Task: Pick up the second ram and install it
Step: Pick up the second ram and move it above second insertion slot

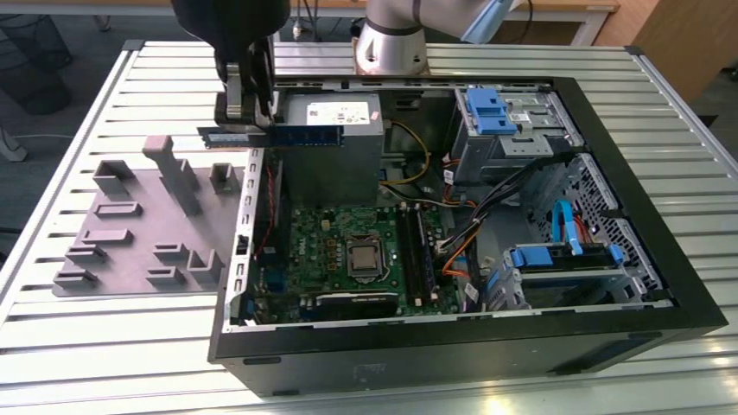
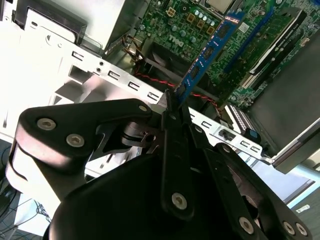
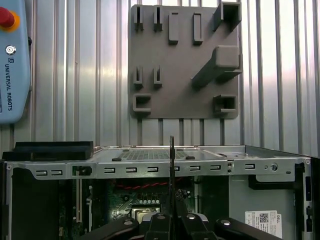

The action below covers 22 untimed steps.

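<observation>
My gripper is shut on the second ram, a thin blue-green stick with dark chips. It hangs level over the open computer case's wall on the exterior view's left, above the power supply corner. In the second wrist view the ram sticks out from my black fingers over the green motherboard. The first wrist view has the ram edge-on above my gripper. The black slot strips lie on the motherboard, lower and toward the exterior view's right.
The grey plastic holder tray lies on the slatted table beside the case, also in the first wrist view as the tray. Inside the black case are a power supply, blue drive brackets and cables. A blue pendant lies on the table.
</observation>
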Each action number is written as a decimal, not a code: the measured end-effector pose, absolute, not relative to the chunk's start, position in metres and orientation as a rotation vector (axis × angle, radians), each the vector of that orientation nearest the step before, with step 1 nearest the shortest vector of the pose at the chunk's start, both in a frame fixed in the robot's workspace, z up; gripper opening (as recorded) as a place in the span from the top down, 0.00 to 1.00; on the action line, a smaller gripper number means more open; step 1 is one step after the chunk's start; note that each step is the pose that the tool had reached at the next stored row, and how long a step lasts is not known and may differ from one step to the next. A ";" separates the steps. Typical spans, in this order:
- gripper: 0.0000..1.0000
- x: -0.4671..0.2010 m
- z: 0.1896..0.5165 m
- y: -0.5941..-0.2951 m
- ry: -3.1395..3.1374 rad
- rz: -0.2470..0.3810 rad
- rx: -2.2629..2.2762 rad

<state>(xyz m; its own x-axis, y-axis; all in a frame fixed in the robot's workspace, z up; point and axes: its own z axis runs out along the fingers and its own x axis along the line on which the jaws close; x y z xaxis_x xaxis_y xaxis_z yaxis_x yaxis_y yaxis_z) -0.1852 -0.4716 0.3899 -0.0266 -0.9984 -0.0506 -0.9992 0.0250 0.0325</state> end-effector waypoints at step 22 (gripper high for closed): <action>0.86 -0.180 0.390 -0.472 2.239 0.092 -2.182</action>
<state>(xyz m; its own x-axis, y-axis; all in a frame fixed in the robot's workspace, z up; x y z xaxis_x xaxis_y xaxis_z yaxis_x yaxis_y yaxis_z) -0.1796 -0.4715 0.3899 -0.0267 -0.9984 -0.0506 -0.9992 0.0250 0.0325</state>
